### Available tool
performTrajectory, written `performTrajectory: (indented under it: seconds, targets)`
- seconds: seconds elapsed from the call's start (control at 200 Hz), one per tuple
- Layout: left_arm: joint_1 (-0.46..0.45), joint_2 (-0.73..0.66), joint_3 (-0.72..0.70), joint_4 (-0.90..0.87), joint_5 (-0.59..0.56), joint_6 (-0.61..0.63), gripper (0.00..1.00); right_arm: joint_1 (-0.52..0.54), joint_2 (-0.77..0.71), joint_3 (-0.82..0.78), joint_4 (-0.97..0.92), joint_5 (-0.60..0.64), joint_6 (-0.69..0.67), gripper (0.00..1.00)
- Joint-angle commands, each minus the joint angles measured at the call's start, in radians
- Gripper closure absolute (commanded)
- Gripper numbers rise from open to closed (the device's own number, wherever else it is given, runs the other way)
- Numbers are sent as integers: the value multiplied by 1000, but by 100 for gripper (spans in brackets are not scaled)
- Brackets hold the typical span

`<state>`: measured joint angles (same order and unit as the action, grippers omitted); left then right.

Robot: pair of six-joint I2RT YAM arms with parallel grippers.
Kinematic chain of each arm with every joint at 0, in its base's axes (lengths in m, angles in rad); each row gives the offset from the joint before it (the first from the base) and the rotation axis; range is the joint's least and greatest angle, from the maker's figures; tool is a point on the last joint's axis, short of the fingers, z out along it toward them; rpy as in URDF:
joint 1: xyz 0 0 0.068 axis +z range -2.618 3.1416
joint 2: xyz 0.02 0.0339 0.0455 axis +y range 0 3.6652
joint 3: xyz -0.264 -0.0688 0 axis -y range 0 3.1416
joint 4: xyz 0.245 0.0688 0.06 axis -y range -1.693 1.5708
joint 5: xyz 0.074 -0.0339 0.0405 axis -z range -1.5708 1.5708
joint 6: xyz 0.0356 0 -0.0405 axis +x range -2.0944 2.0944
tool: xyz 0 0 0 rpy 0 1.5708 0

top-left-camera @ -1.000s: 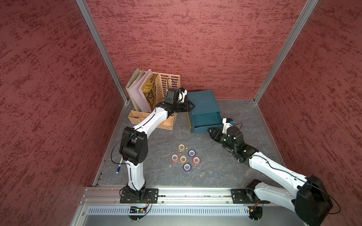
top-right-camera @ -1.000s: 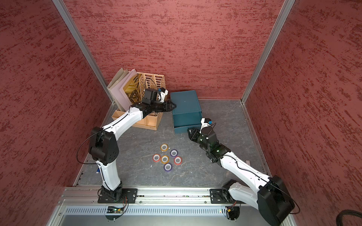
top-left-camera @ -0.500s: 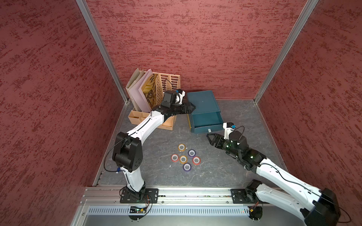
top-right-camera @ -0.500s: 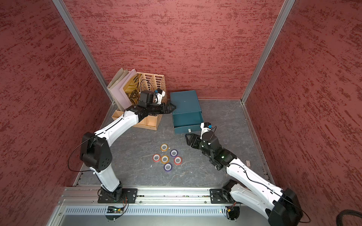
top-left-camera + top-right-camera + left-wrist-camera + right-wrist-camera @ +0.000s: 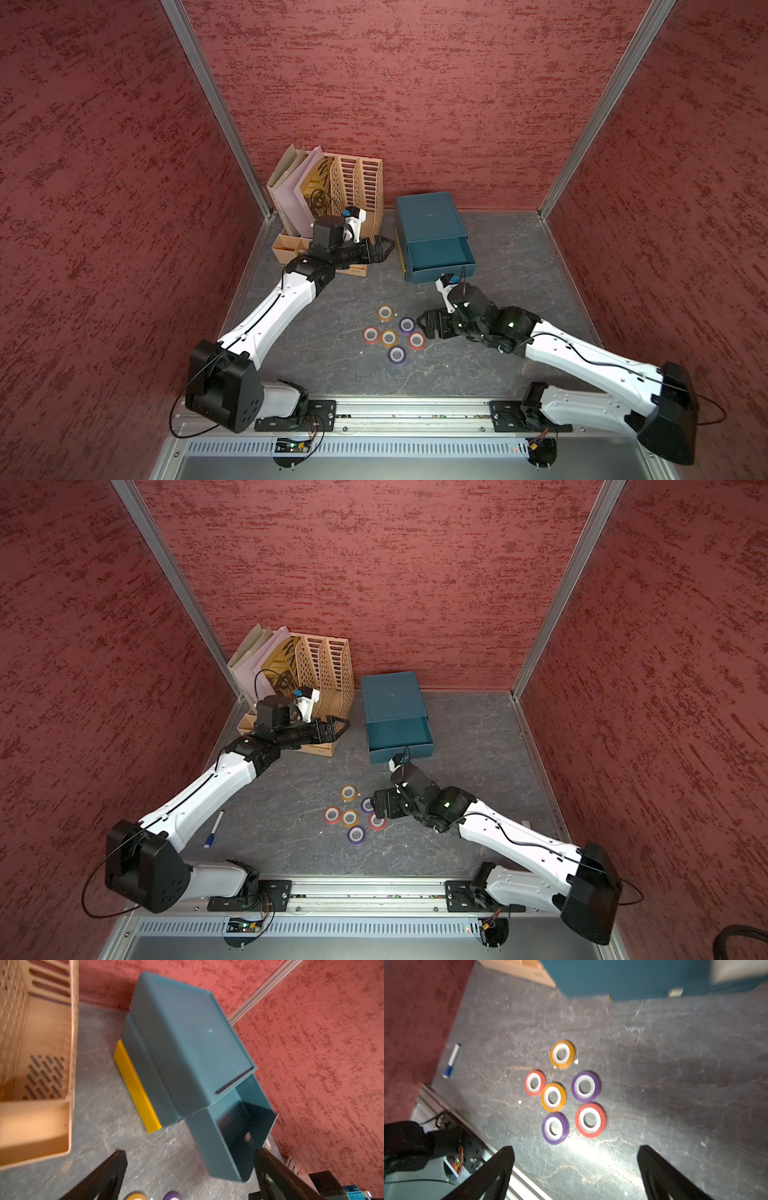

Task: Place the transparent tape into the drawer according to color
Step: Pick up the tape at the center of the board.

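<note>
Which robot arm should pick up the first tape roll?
The right one. The right gripper, open, hangs just beside the tape rolls. The left gripper is farther off, up by the drawers.

Glossy tape rolls; smooth, matt plastic drawer; matt, stone-veined table; rough-textured walls; bare metal corner posts.

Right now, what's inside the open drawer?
Nothing shows in the top drawer, just its teal floor. The six tape rolls lie on the table. The drawer's back end is hidden under the chest.
</note>
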<state>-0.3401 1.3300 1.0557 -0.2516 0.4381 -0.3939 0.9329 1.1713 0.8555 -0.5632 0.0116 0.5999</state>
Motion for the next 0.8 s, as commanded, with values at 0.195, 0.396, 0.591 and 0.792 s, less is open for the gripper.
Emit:
performTrajectory:
  seconds: [0.195,0.396,0.591,0.792]
  targets:
    - [60,-197,-223,-46,-21,-33,0,94,199,39,-63,119,26,6]
    - [79,-243,-276,-69,-18,-36,0,119,278,32,-29,207,70,16]
    - [91,-238,-279,-69,-19,-31,0,130,373,56,-7,250,95,24]
    - [102,-238,-277,-74,-21,-27,0,132,416,67,2,277,94,24]
